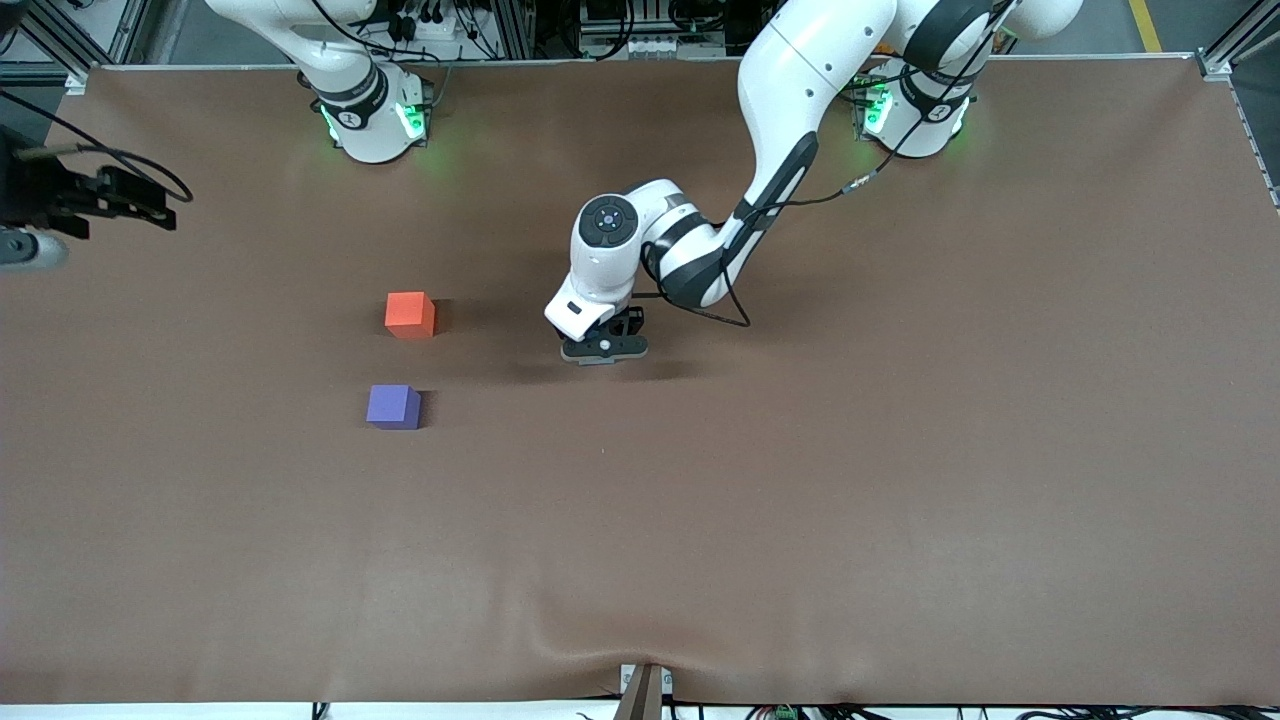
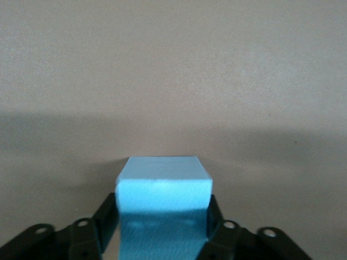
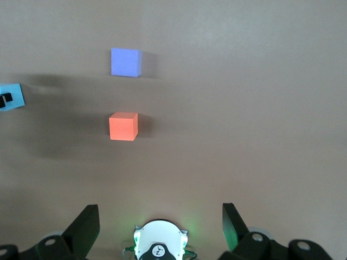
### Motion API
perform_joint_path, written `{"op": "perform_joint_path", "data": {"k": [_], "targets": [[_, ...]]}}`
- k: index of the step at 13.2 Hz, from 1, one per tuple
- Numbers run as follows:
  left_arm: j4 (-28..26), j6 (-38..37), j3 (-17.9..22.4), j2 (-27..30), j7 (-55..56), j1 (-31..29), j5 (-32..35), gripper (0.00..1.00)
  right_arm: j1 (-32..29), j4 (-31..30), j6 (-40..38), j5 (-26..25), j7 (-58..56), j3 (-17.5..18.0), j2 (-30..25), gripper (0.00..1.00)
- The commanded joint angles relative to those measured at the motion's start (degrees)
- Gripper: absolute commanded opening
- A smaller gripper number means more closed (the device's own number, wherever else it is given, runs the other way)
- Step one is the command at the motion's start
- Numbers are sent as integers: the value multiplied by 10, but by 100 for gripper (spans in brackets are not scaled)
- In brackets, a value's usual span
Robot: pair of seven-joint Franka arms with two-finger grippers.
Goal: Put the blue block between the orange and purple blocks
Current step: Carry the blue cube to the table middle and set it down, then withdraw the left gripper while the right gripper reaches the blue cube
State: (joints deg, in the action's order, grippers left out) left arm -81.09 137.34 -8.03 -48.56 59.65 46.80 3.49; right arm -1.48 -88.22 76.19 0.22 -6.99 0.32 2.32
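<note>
A light blue block (image 2: 162, 203) sits between the two dark fingers (image 2: 105, 219) of the left gripper (image 1: 603, 349), which are opening; in the front view the gripper hides the block. The left gripper is low over the brown table (image 1: 900, 450), near the middle, toward the left arm's end from the other two blocks; whether the block touches the table cannot be told. The orange block (image 1: 410, 314) and the purple block (image 1: 393, 407) rest on the table with bare cloth between them, the purple one nearer the front camera. The right gripper (image 3: 160, 227) moves high above the right arm's end, its fingers spread wide and holding nothing.
</note>
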Motion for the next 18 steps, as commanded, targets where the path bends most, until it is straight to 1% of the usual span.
{"op": "perform_joint_path", "data": {"k": [1,3,4,5,6,8,10,13,14,15,17,18], "targets": [[14,-45,9,21,7,8,12,100,8,28,8,3,0,1,62,100],[14,-77,9,59,6,1,28,100,11,20,31,7,1,2,74,100],[12,-102,11,83,6,-3,41,100,15,-3,45,19,8,2,74,100],[9,-137,23,113,4,-14,48,100,13,-30,63,55,12,1,71,100],[7,-179,25,137,0,-29,49,100,11,-57,82,76,21,0,67,100],[7,-253,26,187,-8,-63,49,100,27,-93,112,83,73,5,60,100],[5,-300,26,236,-29,-106,50,100,71,-104,128,83,151,6,63,100],[-4,-363,25,297,-114,-172,49,100,145,-165,234,83,206,7,61,100],[-13,-373,23,319,-152,-204,49,100,163,-176,265,83,238,8,64,100],[-30,-373,21,345,-201,-237,43,100,202,-183,302,83,267,9,70,100],[-57,-373,20,385,-284,-289,39,100,261,-194,387,83,317,8,106,100],[-74,-373,19,404,-326,-315,39,100,289,-193,416,83,328,8,127,100]]}}
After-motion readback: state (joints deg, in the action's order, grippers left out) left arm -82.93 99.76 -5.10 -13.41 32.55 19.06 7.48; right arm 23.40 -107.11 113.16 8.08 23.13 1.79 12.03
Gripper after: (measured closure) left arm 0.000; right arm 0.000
